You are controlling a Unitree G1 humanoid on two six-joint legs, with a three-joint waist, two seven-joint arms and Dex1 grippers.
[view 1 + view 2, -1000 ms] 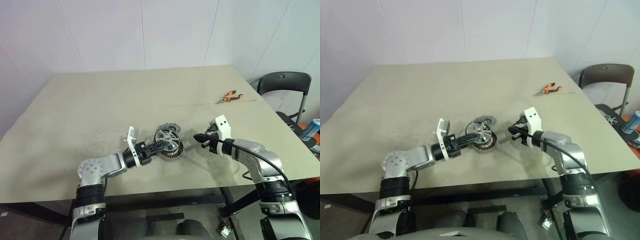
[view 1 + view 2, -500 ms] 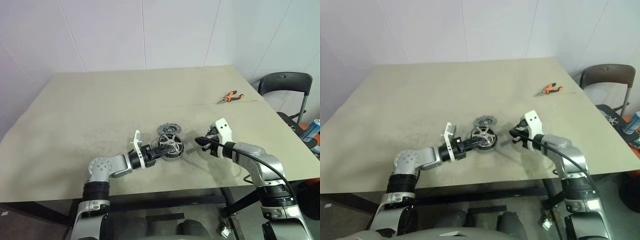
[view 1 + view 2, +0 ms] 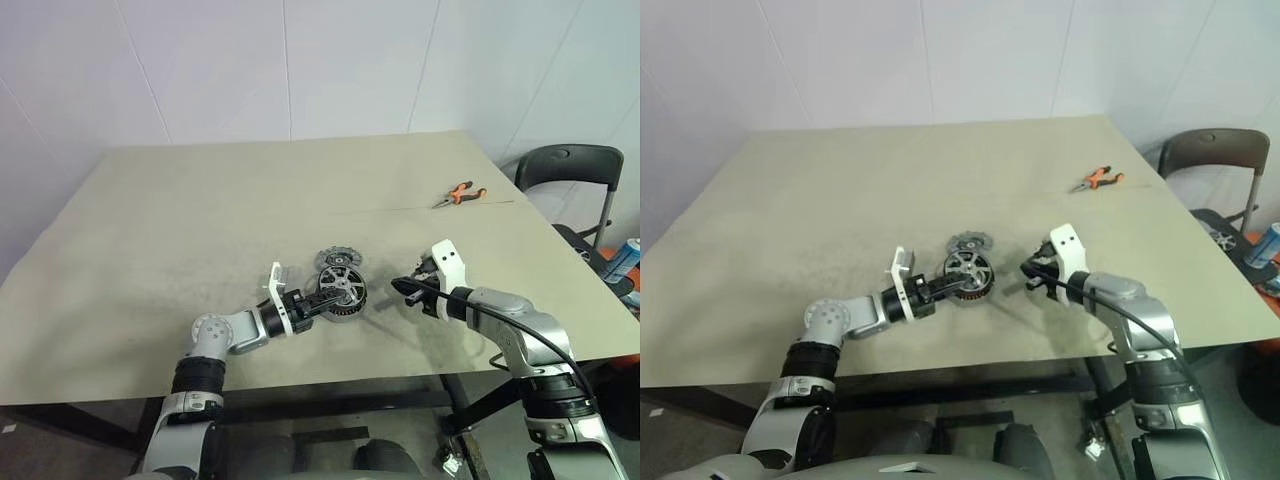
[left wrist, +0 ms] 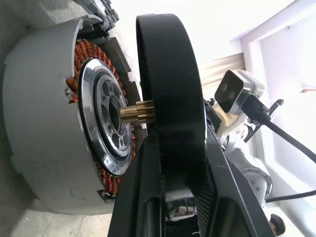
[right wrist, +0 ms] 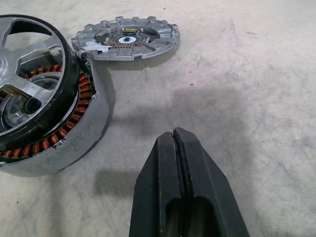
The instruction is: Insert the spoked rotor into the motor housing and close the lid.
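Left wrist view has the left gripper (image 4: 180, 163) clamped across the rotor's (image 4: 170, 98) black rim, its brass shaft aimed at the housing's (image 4: 39, 123) hub but short of it. By that, the rotor is not seated: the gripper holds it over the housing, clear of the windings. The lid (image 5: 126, 37), a toothed grey plate, lies flat on the table (image 3: 200, 200) just behind the housing, so closing is still to do. The right gripper (image 5: 174, 136) is pressed shut on nothing, near the housing but apart. Work sits toward the table's near edge, with bare top beyond; pliers (image 3: 460, 192) lie well apart.
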